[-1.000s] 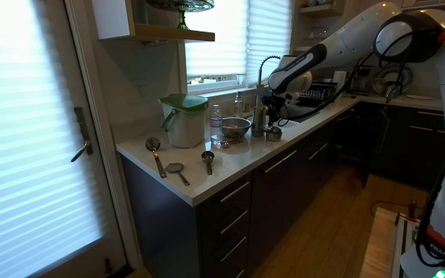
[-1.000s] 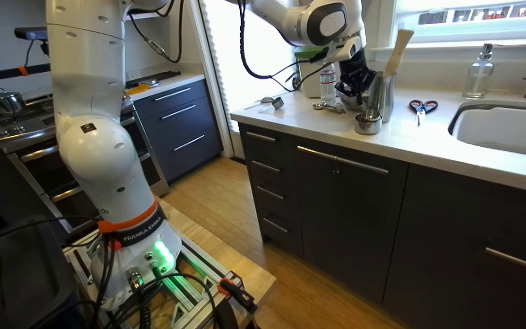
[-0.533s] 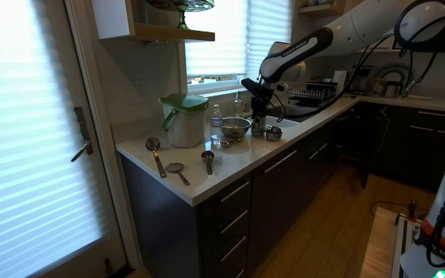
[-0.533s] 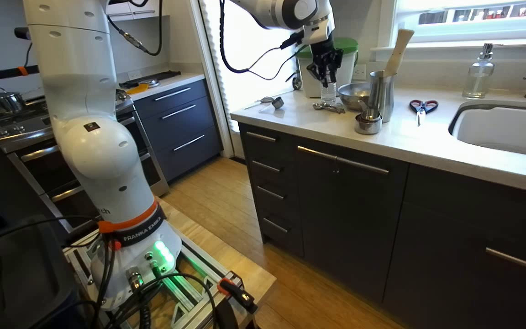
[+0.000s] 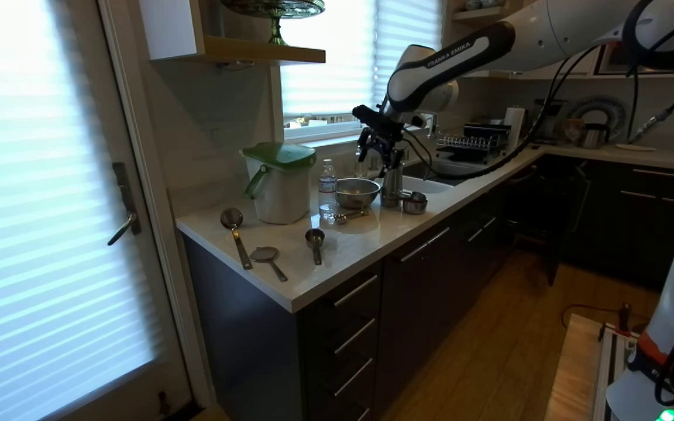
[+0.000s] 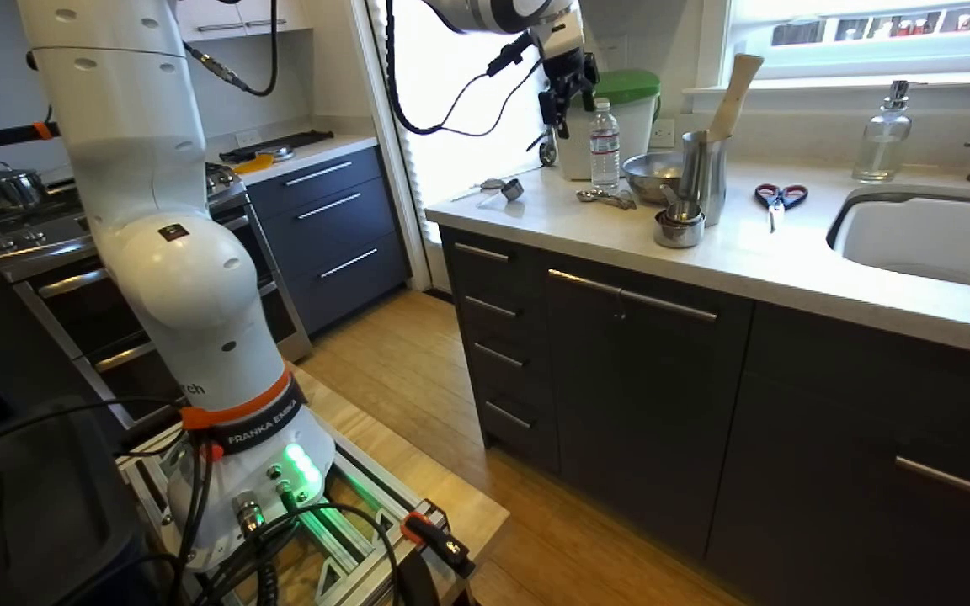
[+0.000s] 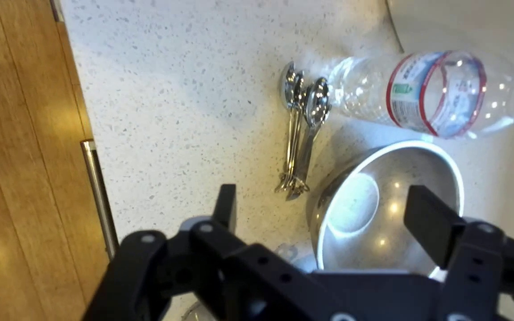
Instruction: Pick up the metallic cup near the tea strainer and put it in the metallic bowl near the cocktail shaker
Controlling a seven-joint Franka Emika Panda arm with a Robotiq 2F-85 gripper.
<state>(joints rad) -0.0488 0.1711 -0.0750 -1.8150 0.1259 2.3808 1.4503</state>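
The metallic cup (image 5: 315, 236), a small steel scoop with a handle, rests on the counter beside the round mesh tea strainer (image 5: 265, 254). In an exterior view that cup (image 6: 512, 189) lies close to the counter's end. Near the tall steel cocktail shaker (image 6: 704, 178) stands the wide metallic bowl (image 5: 358, 194); the wrist view looks into the bowl (image 7: 391, 200), which holds nothing visible. My gripper (image 7: 323, 192) hangs above the counter with its jaws wide apart and nothing between them. One finger appears over the bowl, the other over bare counter.
A water bottle (image 7: 435, 93) stands beside the bowl, with spoons (image 7: 299, 133) at its foot. A green-lidded jar (image 5: 281, 181) is behind. Nested measuring cups (image 6: 679, 225) sit in front of the shaker. Scissors (image 6: 780, 199) lie near the sink (image 6: 940, 236).
My gripper has moved up and away from the shaker, towards the counter's end, and its fingers have spread apart. The cup, strainer and bowl stay where they were.
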